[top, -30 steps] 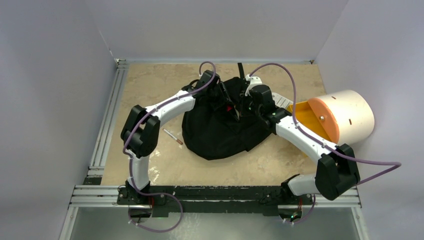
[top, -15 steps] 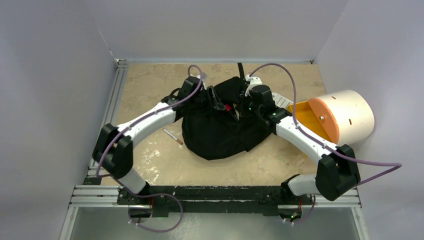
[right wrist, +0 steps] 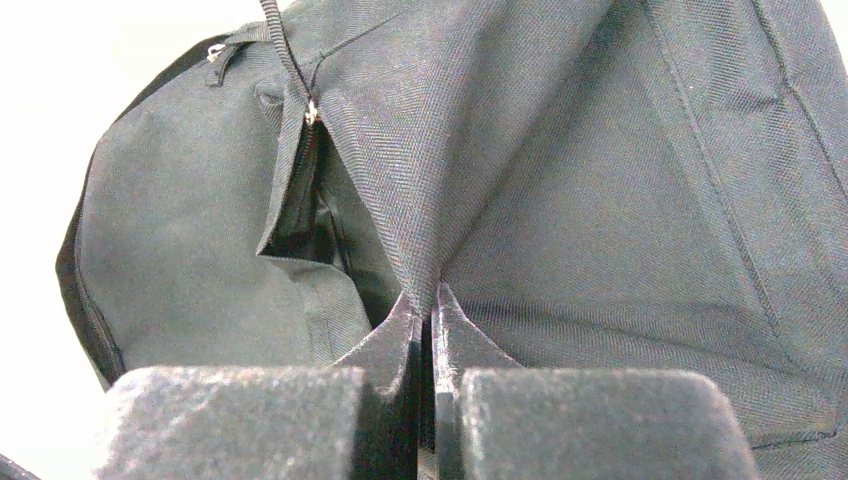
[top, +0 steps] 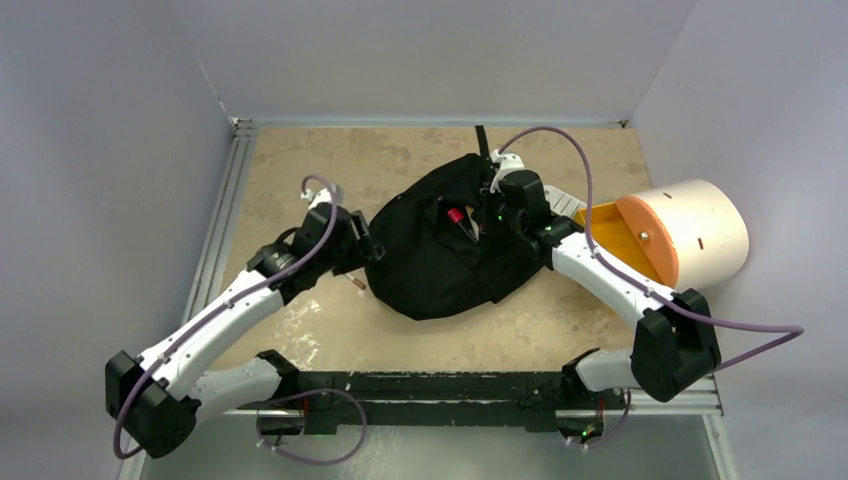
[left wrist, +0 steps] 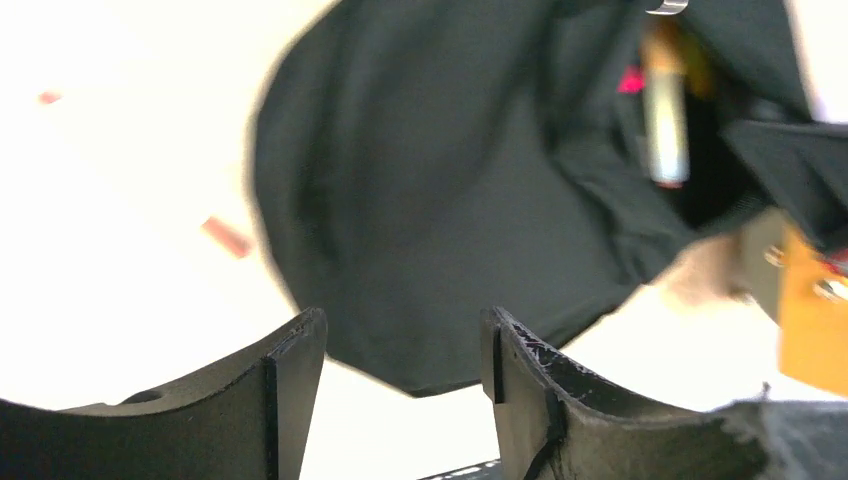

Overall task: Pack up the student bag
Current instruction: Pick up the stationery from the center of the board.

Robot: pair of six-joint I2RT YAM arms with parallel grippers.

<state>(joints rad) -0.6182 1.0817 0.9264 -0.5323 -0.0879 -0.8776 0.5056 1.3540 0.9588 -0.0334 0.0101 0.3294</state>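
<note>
The student bag is a soft black backpack lying in the middle of the table, its opening at the top. A marker with a red end lies in the opening; it also shows blurred in the left wrist view. My right gripper is shut on a fold of the bag's fabric at the opening's right edge and holds it up. My left gripper is open and empty just left of the bag, above the table.
A thin pen lies on the table by the bag's left side, partly under my left arm. A cream-and-orange cylinder lies on its side at the right. A pale flat object sits behind my right arm. Aluminium rails run along the left and front edges.
My left arm has pulled back out of the bag's opening to the left and down, its gripper now open beside the bag. The marker stays in the opening. The right arm has not moved.
</note>
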